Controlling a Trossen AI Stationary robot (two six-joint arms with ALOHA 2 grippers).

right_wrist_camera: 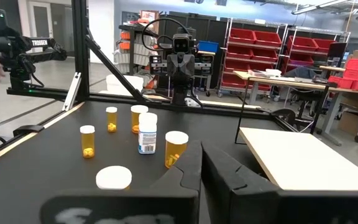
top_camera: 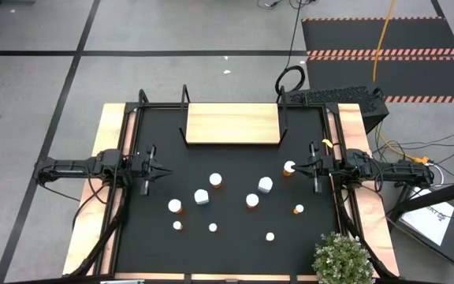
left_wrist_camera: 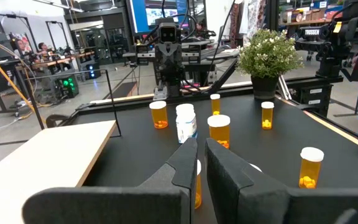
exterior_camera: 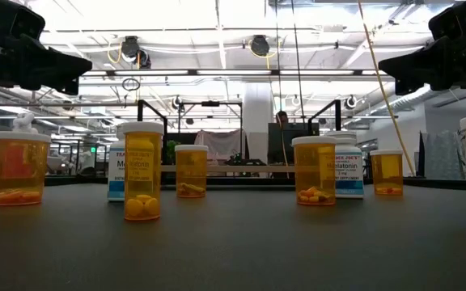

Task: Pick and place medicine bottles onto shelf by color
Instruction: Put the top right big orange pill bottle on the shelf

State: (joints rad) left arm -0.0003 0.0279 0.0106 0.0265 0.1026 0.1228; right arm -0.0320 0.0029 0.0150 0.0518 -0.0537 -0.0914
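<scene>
From above, both closed, empty grippers flank scattered bottles (top_camera: 202,196); only the low view reads labels.

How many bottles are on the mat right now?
10 bottles, none on the shelf: one near the right gripper, four mid-mat, five toward the front.

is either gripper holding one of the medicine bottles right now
No. The left gripper and right gripper are both shut on nothing at the table's sides; the bottles stand untouched.
</scene>
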